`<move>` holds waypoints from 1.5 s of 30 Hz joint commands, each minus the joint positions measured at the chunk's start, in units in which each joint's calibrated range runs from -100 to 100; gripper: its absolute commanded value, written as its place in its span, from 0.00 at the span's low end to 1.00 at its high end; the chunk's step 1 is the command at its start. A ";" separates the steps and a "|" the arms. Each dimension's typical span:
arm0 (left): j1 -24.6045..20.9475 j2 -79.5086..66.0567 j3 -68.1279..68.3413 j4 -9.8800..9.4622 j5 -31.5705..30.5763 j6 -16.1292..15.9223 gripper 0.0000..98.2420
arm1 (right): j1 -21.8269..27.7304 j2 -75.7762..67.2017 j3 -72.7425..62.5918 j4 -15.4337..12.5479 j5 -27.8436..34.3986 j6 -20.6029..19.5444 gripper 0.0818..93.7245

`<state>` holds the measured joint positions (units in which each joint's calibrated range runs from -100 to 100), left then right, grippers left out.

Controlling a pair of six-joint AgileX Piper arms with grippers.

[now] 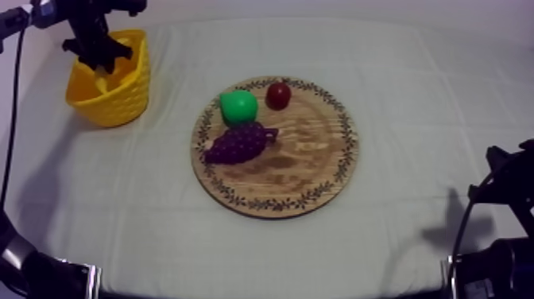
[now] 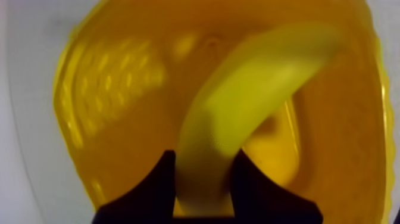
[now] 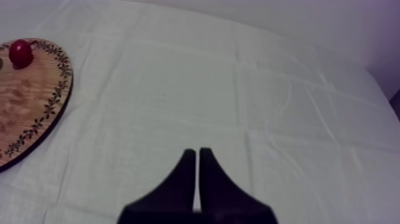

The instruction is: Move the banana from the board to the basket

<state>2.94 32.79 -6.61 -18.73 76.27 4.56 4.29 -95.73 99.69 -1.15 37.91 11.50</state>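
Observation:
My left gripper (image 1: 102,64) hangs over the yellow basket (image 1: 119,99) at the table's far left, shut on the banana (image 2: 250,101). Seen from the left wrist, the banana curves out from between the two black fingers (image 2: 149,190) into the basket's (image 2: 107,89) yellow inside. A bit of the banana (image 1: 103,82) shows in the basket's mouth in the top view. The round wooden board (image 1: 310,159) lies mid-table. My right gripper (image 3: 197,156) is shut on nothing, its fingers a narrow wedge over bare cloth, right of the board (image 3: 30,107).
On the board rest a green pear (image 1: 237,106), a small red fruit (image 1: 278,95) and a bunch of purple grapes (image 1: 238,143). The small red fruit (image 3: 20,53) is also in the right wrist view. My right arm (image 1: 501,231) sits low at the table's right edge.

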 commanded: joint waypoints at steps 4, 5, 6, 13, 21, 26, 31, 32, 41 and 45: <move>-0.65 -0.96 1.72 1.35 -3.19 -1.30 0.35 | 0.00 -0.02 -0.03 0.01 -0.01 0.00 0.00; -0.72 -1.19 2.11 1.66 -4.00 -1.61 0.36 | 0.00 -0.02 -0.03 0.01 -0.01 0.00 0.00; -0.77 -1.40 2.45 1.93 -4.69 -1.84 0.38 | 0.00 -0.02 -0.03 0.01 -0.01 0.00 0.00; -0.87 -1.82 3.24 3.07 -7.26 -2.84 0.42 | 0.00 -0.02 -0.03 0.01 -0.01 0.00 0.00; -1.29 -2.41 5.27 4.10 -10.44 -3.60 0.44 | 0.00 -0.02 -0.03 0.01 -0.01 0.00 0.00; -1.79 -5.23 8.63 5.02 -13.96 -3.47 0.35 | 0.00 -0.02 -0.03 0.01 -0.01 0.00 0.00; -2.58 -11.80 14.94 8.25 -19.57 -5.28 0.09 | 0.00 -0.02 -0.03 0.01 -0.01 0.00 0.00; -2.61 -13.71 16.92 8.74 -21.00 -5.69 0.07 | 0.00 -0.02 -0.03 0.01 -0.01 0.00 0.00; -2.23 -37.07 41.21 11.19 -36.16 -7.35 0.00 | 0.00 -0.02 -0.03 0.01 -0.01 0.00 0.00; -2.71 -49.69 52.88 12.27 -41.71 -6.93 0.00 | 0.00 -0.02 -0.03 0.01 -0.01 0.00 0.00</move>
<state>0.31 -6.02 35.74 -6.74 37.21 -2.31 4.29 -95.73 99.69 -1.15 37.90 11.50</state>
